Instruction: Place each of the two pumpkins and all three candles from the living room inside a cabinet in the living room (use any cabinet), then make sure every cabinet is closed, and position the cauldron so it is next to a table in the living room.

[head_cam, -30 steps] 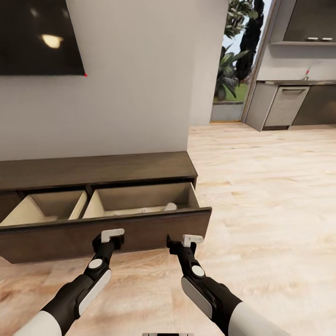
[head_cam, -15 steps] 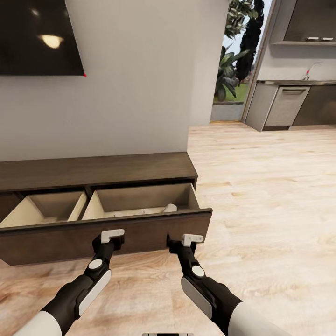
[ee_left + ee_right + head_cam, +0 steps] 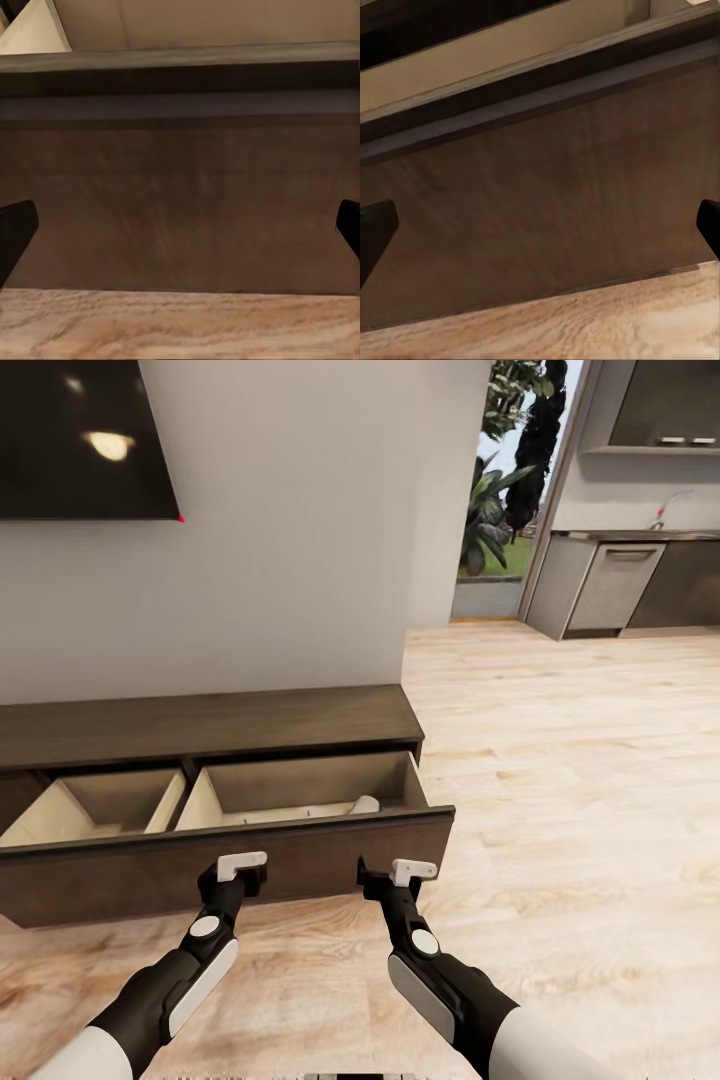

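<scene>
Before the low brown cabinet (image 3: 200, 725) I am holding my left gripper (image 3: 240, 868) and right gripper (image 3: 410, 874), both spread wide and empty, at its open drawer (image 3: 230, 860), where one pale candle (image 3: 362, 805) is lying; closing remains.

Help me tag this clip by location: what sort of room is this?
Likely a home living room open to a kitchen: a long low dark-brown wooden TV unit, a black wall-mounted screen above it, and grey kitchen units beyond.
</scene>
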### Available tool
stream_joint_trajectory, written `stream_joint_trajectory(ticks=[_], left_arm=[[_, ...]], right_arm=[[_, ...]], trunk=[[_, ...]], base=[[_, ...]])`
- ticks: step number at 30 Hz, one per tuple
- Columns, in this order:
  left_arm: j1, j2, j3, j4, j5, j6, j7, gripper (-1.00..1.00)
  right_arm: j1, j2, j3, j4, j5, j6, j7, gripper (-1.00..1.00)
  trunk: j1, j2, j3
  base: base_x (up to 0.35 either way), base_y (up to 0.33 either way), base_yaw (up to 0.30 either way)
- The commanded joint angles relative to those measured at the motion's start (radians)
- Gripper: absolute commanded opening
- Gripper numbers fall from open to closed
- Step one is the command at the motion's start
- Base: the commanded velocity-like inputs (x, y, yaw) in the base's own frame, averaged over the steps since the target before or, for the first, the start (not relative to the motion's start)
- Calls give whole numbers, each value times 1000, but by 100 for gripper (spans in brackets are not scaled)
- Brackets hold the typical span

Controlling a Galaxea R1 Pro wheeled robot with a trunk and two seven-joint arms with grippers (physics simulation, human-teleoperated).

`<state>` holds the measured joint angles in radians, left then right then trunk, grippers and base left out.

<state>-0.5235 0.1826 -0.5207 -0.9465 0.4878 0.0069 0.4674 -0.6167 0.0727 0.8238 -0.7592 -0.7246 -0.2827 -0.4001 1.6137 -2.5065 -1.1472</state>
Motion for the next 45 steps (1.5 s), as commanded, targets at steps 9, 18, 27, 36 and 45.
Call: stream_joint_trajectory(ticks=[9, 18, 27, 36, 45], left_arm=[[-1, 2, -5, -1, 5, 1, 7, 100], [-1, 2, -4, -1, 7, 1, 6, 100], [-1, 2, -6, -1, 7, -1, 16, 100], [-1, 1, -6, -1, 6, 1, 16, 100], [-1, 1, -4, -1, 6, 1, 16, 100]], right_arm=[[-1, -1, 6, 0, -10, -7, -5, 100], [-1, -1, 6, 0, -10, -7, -5, 100], [-1, -1, 6, 0, -10, -7, -5, 100], [-1, -1, 6, 0, -10, -7, -5, 100], [-1, -1, 6, 1, -10, -7, -5, 100]], trunk=[[4, -3, -36], [8, -5, -71], [11, -7, -102], [11, -7, -102], [11, -7, -102]], base=[[0, 0, 0], [0, 0, 0], [0, 0, 0], [139, 0, 0], [207, 0, 0]])
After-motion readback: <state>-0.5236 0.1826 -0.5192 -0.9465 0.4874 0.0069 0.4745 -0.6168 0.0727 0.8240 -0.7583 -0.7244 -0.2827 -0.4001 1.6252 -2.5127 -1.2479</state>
